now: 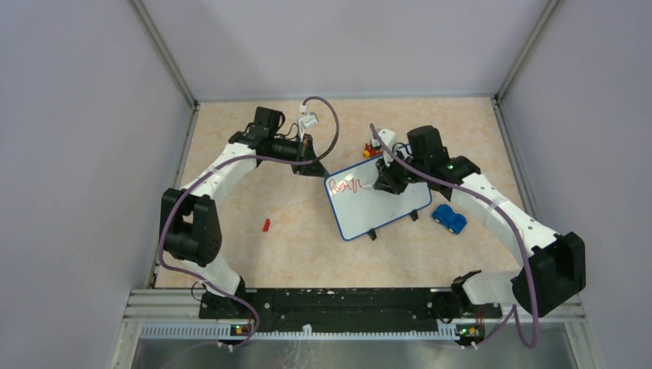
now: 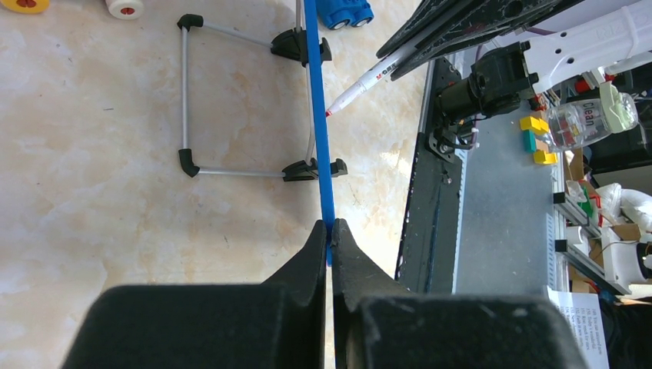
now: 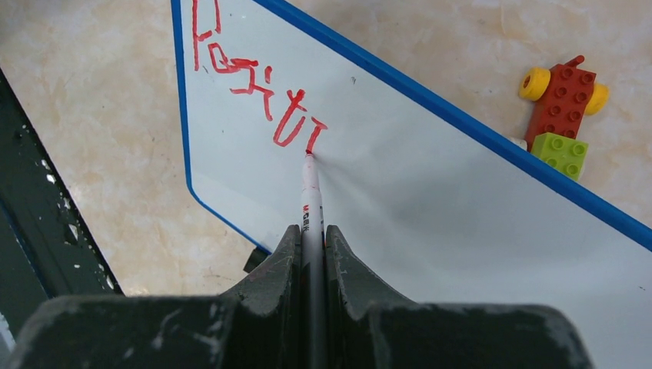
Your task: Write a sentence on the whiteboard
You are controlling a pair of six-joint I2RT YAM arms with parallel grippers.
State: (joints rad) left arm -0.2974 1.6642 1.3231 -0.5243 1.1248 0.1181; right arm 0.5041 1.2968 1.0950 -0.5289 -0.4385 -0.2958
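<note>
The whiteboard (image 1: 377, 211) stands tilted near the middle of the bench (image 1: 284, 250). The left pincer (image 2: 330, 229) is closed on its blue rim. The right pincer (image 3: 311, 232) grips a marker (image 3: 309, 184), tip touching the board after "Positi" of the sentence (image 3: 254, 92). The writing looks early; the next letter probably needs a light, even stroke.

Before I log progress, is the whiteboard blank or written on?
Written on: red letters, roughly "Positi", cross the whiteboard, marker touching the last stroke.
</note>
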